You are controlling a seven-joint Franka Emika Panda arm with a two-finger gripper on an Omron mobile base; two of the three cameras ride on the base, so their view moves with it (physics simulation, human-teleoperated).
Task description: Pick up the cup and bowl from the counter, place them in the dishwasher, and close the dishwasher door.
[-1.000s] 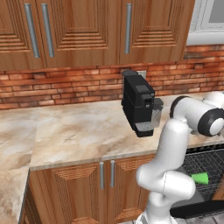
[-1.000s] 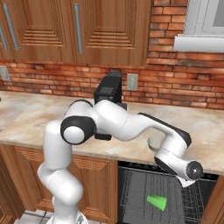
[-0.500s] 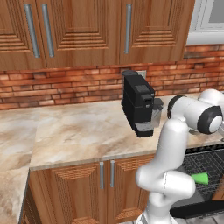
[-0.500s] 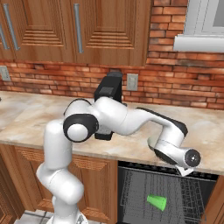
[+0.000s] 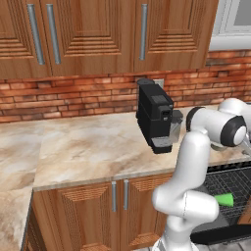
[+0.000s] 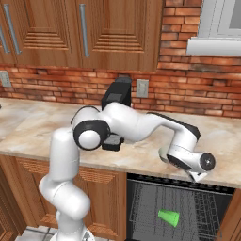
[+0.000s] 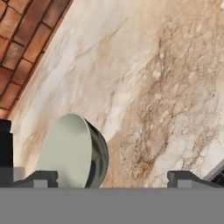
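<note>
In the left base view the cup (image 5: 225, 199) lies on its side in the open dishwasher (image 5: 229, 182), so half the loading looks done. The right base view shows the cup on the rack (image 6: 155, 207) below the counter (image 6: 226, 141). In the hand view the gripper (image 7: 113, 179) hangs over the counter, fingers apart and empty, the bowl (image 7: 72, 151) by its left tip; bowl and door remain.

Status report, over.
Gripper open, empty, above the counter. Bowl on counter by one fingertip, ungrasped. Cup lying in dishwasher rack. Nothing in the way.
</note>
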